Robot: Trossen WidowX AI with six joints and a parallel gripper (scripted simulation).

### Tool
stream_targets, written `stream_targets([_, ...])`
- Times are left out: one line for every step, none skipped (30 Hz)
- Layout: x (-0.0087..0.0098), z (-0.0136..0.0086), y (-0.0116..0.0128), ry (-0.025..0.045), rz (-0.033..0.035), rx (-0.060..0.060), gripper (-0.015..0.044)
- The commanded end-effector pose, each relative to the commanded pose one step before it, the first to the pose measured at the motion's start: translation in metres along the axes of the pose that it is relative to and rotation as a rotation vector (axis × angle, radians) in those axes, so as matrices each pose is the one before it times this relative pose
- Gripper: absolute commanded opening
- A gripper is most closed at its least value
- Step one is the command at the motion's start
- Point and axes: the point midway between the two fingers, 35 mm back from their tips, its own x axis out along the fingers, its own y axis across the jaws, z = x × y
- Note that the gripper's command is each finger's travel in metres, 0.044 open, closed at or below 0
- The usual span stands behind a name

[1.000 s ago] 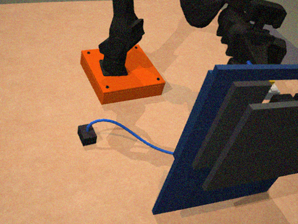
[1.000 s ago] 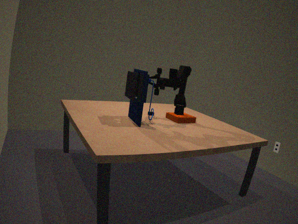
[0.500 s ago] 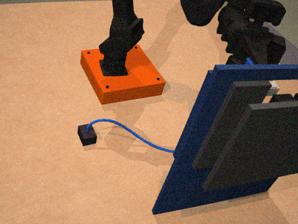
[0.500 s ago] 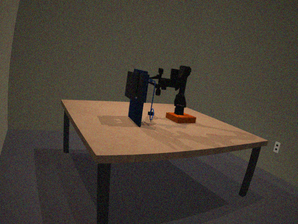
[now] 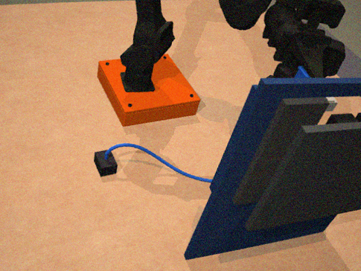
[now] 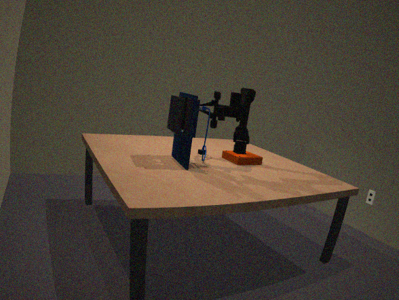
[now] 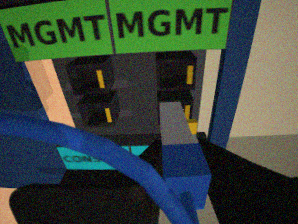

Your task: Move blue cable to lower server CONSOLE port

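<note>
The wooden table (image 5: pixel 25 188) (image 6: pixel 153 190) carries everything. In the exterior view, a tall blue panel (image 5: pixel 220 217) (image 6: pixel 183 146) (image 7: pixel 235 75) stands upright left of the black arm (image 5: pixel 147 1) (image 6: pixel 245 115), with dark boxes (image 5: pixel 329 175) (image 6: pixel 175 113) on its left side. The arm rises from an orange base (image 5: pixel 183 99) (image 6: pixel 251 159). The gripper (image 5: pixel 301 70) (image 6: pixel 203 108) (image 7: pixel 178 145) has its fingers closed around the plug (image 5: pixel 302 73) (image 6: pixel 205 108) (image 7: pixel 185 160), up at the panel's right face.

In the wrist view, two green MGMT labels (image 7: pixel 172 27) sit above four port openings; a partly hidden cyan label (image 7: pixel 90 159) lies lower left. The thin, smooth blue cable (image 5: pixel 165 162) (image 6: pixel 207 129) (image 7: pixel 100 145) arcs across the near left. The plug is boxy, grey at its far end and bright blue nearer, overlapping the lower right opening; whether it touches is unclear. A small black block (image 5: pixel 105 164) (image 6: pixel 201 151) anchors the cable's other end on the table.
</note>
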Motion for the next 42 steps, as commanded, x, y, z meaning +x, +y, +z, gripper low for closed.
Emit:
stream_targets([-0.0032,-0.00101,-0.00193,0.00449,-0.00338,0.0048,0.0])
stream_targets([-0.00084,0.0002,0.00002,0.0,0.00009,0.0,0.0])
stream_targets([-0.00048,0.00011,0.00001,0.0,0.00005,0.0,0.0])
stream_targets([-0.00084,0.0002,0.00002,0.0,0.00009,0.0,0.0])
stream_targets([-0.00048,0.00011,0.00001,0.0,0.00005,0.0,0.0])
stream_targets([-0.00084,0.0002,0.00002,0.0,0.00009,0.0,0.0])
stream_targets([-0.00048,0.00011,0.00001,0.0,0.00005,0.0,0.0])
stream_targets([-0.00085,0.0002,0.00002,0.0,0.00009,0.0,0.0])
stream_targets([-0.00049,0.00011,0.00001,0.0,0.00005,0.0,0.0])
stream_targets([-0.00085,0.00019,0.00002,0.0,0.00009,0.0,0.0])
stream_targets([-0.00048,0.00011,0.00001,0.0,0.00005,0.0,0.0])
stream_targets([0.00009,0.00018,0.00067,0.0,-0.00001,0.0,0.0])
stream_targets([0.00026,0.00052,0.00202,0.0,-0.00002,0.0,0.0])
stream_targets([0.0004,0.00082,0.00336,0.0,-0.00004,0.0,0.0])
stream_targets([0.00045,0.00091,0.00406,0.0,-0.00004,0.0,0.0])
stream_targets([0.00042,0.00081,0.00405,0.0,-0.00003,0.0,0.0])
stream_targets([0.00038,0.00072,0.00405,0.0,-0.00003,0.0,0.0])
stream_targets([0.00034,0.00063,0.00403,0.0,-0.00003,0.0,0.0])
stream_targets([0.0003,0.00054,0.00402,0.0,-0.00002,0.0,0.0])
stream_targets([0.00027,0.00044,0.00401,0.0,-0.00002,0.0,0.0])
stream_targets([0.00023,0.00035,0.00399,0.0,-0.00001,0.0,0.0])
stream_targets([0.00019,0.00027,0.00397,0.0,-0.00001,0.0,0.0])
stream_targets([0.00016,0.00018,0.00395,0.0,-0.00001,0.0,0.0])
stream_targets([0.00012,0.00009,0.00392,0.0,0.0,0.0,0.0])
stream_targets([0.00008,0.0,0.0039,0.0,0.0,-0.0001,0.0])
stream_targets([0.00005,-0.00008,0.00387,0.0,0.00001,-0.0001,0.0])
stream_targets([0.00001,-0.00017,0.00384,0.0,0.00001,-0.0001,0.0])
stream_targets([-0.00002,-0.00025,0.0038,0.0,0.00002,-0.0001,0.0])
stream_targets([-0.00006,-0.00033,0.00377,0.0,0.00002,-0.0001,0.0])
stream_targets([-0.00009,-0.00041,0.00373,0.0,0.00002,-0.0001,0.0])
stream_targets([-0.00012,-0.00049,0.00369,0.0,0.00003,-0.0001,0.0])
stream_targets([-0.00016,-0.00057,0.00365,0.0,0.00003,-0.0001,0.0])
stream_targets([-0.00019,-0.00065,0.0036,0.0,0.00003,-0.0001,0.0])
stream_targets([-0.00022,-0.00072,0.00356,0.0,0.00004,-0.0001,0.0])
stream_targets([-0.00025,-0.00079,0.00351,0.0,0.00004,-0.0001,0.0])
stream_targets([-0.00023,-0.00071,0.00287,0.0,0.00004,-0.0001,0.0])
stream_targets([-0.00015,-0.00045,0.0017,0.0,0.00002,-0.0001,0.0])
stream_targets([-0.00005,-0.00015,0.00057,0.0,0.00001,0.0,0.0])
stream_targets([0.0,0.0,0.0,0.0,0.0,0.0,0.0])
stream_targets([0.0,0.0,0.0,0.0,0.0,0.0,0.0])
stream_targets([0.00007,-0.00005,-0.00006,-0.00027,-0.00022,0.0001,0.0])
stream_targets([0.00022,-0.00014,-0.00018,-0.00082,-0.00066,0.0004,0.0])
